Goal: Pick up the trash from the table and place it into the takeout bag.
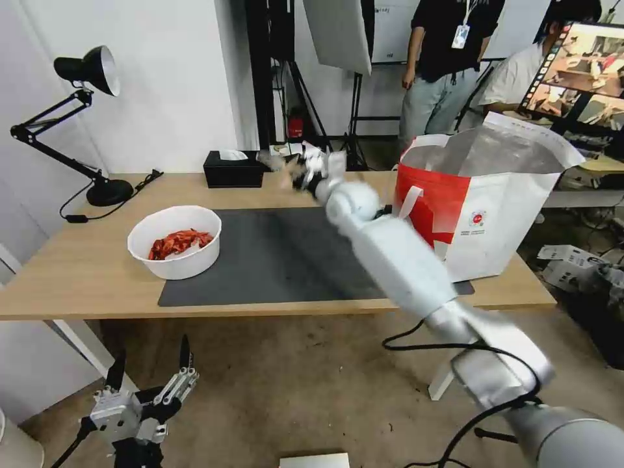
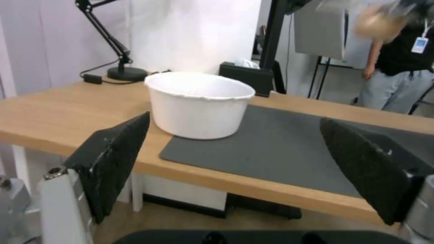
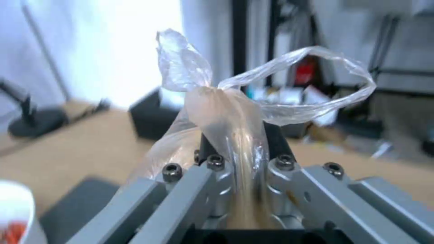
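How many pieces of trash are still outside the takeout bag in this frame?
2. The white bowl of red shells sits on the table, at the mat's left end. The small clear bag is clamped in the right pincer, held above the table. The takeout bag may hide others.

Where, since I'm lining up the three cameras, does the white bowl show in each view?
Head view: white bowl on the table's left part, overlapping the mat's edge.
Left wrist view: bowl on the mat's corner, before the black tissue box.
Right wrist view: a rim sliver with red shells, beside the mat.
Shared landmark: black tissue box.
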You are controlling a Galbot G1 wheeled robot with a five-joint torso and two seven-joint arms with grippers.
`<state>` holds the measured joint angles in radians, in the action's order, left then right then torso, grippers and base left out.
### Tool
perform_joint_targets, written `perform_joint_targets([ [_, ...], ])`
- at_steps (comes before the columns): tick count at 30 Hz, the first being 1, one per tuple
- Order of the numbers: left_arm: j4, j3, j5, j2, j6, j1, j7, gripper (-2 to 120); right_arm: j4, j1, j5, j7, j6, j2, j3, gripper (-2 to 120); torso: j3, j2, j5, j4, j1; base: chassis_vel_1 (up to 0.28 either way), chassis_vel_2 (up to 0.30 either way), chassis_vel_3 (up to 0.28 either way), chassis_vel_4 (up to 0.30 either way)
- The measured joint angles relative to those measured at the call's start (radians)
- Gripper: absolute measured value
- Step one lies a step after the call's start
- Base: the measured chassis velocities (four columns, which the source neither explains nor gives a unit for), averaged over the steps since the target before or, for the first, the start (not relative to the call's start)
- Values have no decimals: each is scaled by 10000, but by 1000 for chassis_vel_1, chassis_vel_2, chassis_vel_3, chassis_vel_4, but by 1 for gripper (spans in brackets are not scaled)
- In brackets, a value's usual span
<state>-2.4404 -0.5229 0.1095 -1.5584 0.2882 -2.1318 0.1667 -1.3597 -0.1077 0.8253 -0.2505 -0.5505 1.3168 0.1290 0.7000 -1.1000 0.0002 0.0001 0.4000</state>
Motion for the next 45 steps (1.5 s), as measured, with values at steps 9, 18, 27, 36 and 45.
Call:
perform_joint_targets([
  [9, 136, 225, 54, 282, -109, 305, 4, 100, -2146, 615, 2622, -1427, -1096, -3705, -668, 3, -1, -1, 4, -6, -1, 0, 0, 0, 0],
  [18, 201, 288, 275, 498, -116, 530, 4, 100, -2463, -952, 3774, -1943, -1217, -6058, -1739, 3, -1, 0, 2, -3, 0, 0, 0, 0, 0],
  [27, 207, 295, 307, 564, -146, 585, 1, 100, -2949, -2122, 3767, -2543, -1250, -6172, -2320, 22, 0, 0, -2, 1, -1, 0, 0, 0, 0],
  [36, 85, 290, 240, 497, -150, 550, -5, 100, -3302, -2473, 3686, -2663, -1218, -6125, -2625, 53, 0, 0, -2, 0, -1, 0, 0, 0, 0],
  [45, 58, 308, 158, 477, -150, 533, -15, 100, -3544, -2700, 3661, -2684, -1193, -6118, -2887, 87, 0, 0, -2, -1, -1, 0, 0, 0, 0],
])
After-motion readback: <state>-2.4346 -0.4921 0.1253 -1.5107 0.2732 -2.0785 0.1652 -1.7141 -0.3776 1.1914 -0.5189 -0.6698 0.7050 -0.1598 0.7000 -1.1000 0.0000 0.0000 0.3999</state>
